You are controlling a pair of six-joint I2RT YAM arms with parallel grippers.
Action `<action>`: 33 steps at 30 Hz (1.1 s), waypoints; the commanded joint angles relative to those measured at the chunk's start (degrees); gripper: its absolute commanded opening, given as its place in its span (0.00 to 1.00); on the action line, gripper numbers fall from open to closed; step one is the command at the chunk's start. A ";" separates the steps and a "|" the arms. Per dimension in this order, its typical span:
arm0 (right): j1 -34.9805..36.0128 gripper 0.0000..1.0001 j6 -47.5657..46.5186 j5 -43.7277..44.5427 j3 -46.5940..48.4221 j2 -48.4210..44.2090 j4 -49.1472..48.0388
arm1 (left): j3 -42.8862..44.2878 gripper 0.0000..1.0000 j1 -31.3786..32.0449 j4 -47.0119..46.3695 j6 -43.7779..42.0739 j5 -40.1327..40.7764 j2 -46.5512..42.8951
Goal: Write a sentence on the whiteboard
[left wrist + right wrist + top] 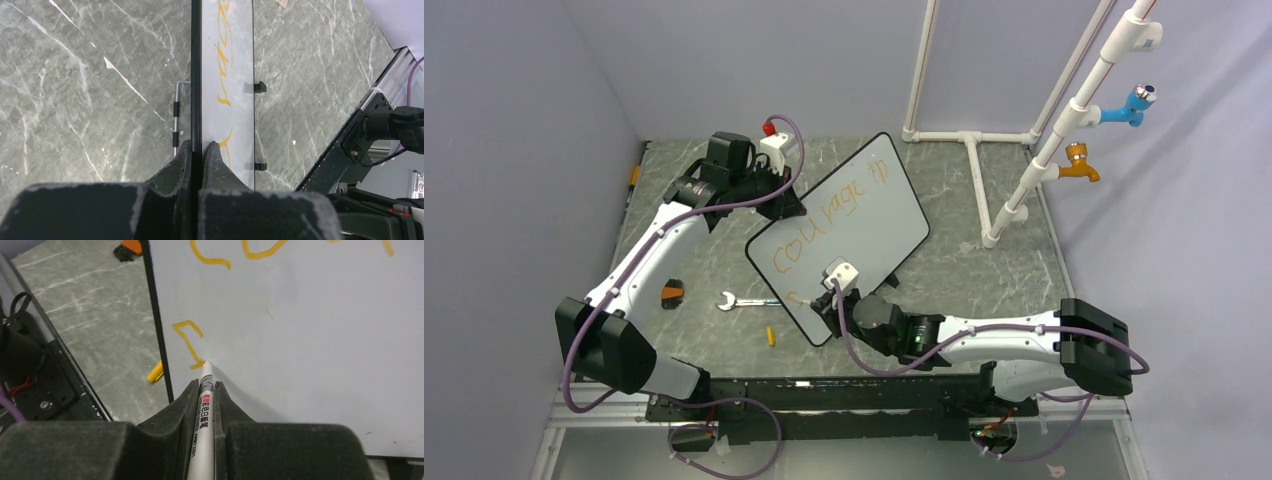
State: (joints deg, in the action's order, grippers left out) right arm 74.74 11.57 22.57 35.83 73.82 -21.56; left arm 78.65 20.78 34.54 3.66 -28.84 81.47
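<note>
The whiteboard (854, 215) stands tilted on the table, its black rim (196, 75) seen edge-on in the left wrist view. My left gripper (201, 146) is shut on the board's far edge (786, 200). Orange letters of the sentence (824, 225) run across the board, and a second row starts low at the left (187, 342). My right gripper (205, 384) is shut on a white marker (205, 405), its tip touching the board at the end of an orange stroke. The right gripper also shows in the top view (832, 295) at the board's near edge.
A silver wrench (742, 301), a yellow marker cap (771, 336) and an orange-black object (671, 293) lie left of the board. White pipes with blue (1129, 106) and orange (1079, 164) taps stand at the back right. Black rail (824, 395) runs along the near edge.
</note>
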 commanded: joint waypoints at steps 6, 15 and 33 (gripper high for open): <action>-0.62 0.00 -2.87 7.74 5.19 2.04 3.10 | -0.67 0.00 -0.47 0.68 -5.91 12.05 -0.54; -0.64 0.00 -4.22 2.71 8.78 3.98 2.42 | -0.69 0.00 -0.47 0.73 -5.95 12.10 -0.52; 3.04 0.00 -1.31 2.18 7.54 6.94 3.06 | -0.64 0.00 -0.47 0.72 -5.95 12.17 -0.69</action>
State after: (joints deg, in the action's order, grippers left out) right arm 78.13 8.34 23.62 43.51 78.83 -20.21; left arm 78.65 20.53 34.79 3.64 -28.56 81.45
